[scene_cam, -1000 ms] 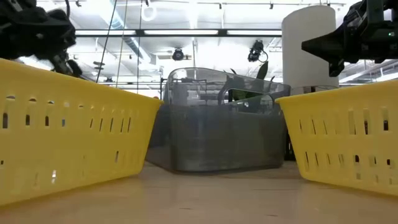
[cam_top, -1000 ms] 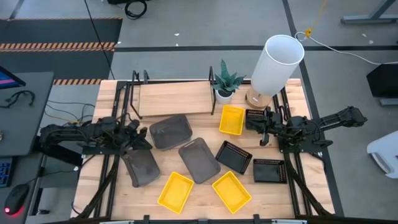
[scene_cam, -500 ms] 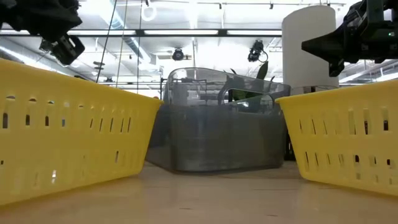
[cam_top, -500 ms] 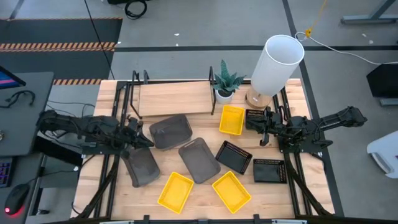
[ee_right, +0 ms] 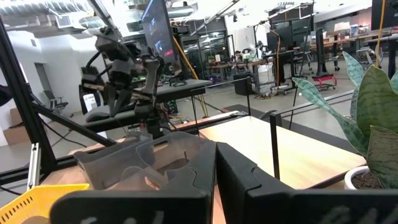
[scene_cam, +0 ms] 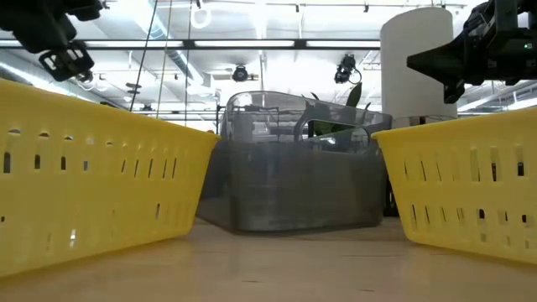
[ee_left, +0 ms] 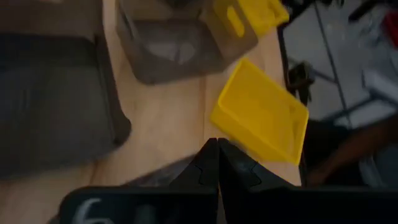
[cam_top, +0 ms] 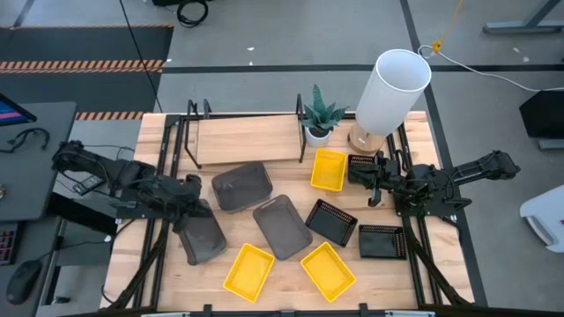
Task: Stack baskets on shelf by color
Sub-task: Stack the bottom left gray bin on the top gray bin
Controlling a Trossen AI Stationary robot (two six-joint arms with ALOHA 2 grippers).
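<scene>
1. Nearest the front edge of the table lie 2 bright yellow slotted plastic baskets (cam_top: pixel 248 269) and (cam_top: pixel 328 269), side by side but apart, both empty.
2. Just behind them sits a solid dark grey rectangular tray (cam_top: pixel 282 227) in the middle, with another dark grey tray (cam_top: pixel 202 238) off to its left at the table's left side.
3. The left gripper (cam_top: pixel 196 207) hangs just above the far end of that left grey tray, fingers pressed together and pinching nothing; in the left wrist view the shut fingers (ee_left: pixel 214 165) point down at bare wood between grey and yellow baskets.
4. A 3rd dark grey tray (cam_top: pixel 241 186) lies just beyond the left gripper, near the front edge of the shelf.
5. To the right, 2 black mesh baskets rest on the table: one (cam_top: pixel 331 222) tilted beside the middle grey tray, one (cam_top: pixel 382 240) near the right edge.
6. The right gripper (cam_top: pixel 374 187) hovers behind these, fingers closed and empty, just beside a 3rd yellow basket (cam_top: pixel 328 169) and a 3rd black mesh basket (cam_top: pixel 362 165).
7. Farthest back, the long light wooden shelf board (cam_top: pixel 247 137) between black wire frames carries no basket.
8. Beside its right end stand a small potted green plant (cam_top: pixel 321 115) and a white cylindrical lamp (cam_top: pixel 391 90).
</scene>
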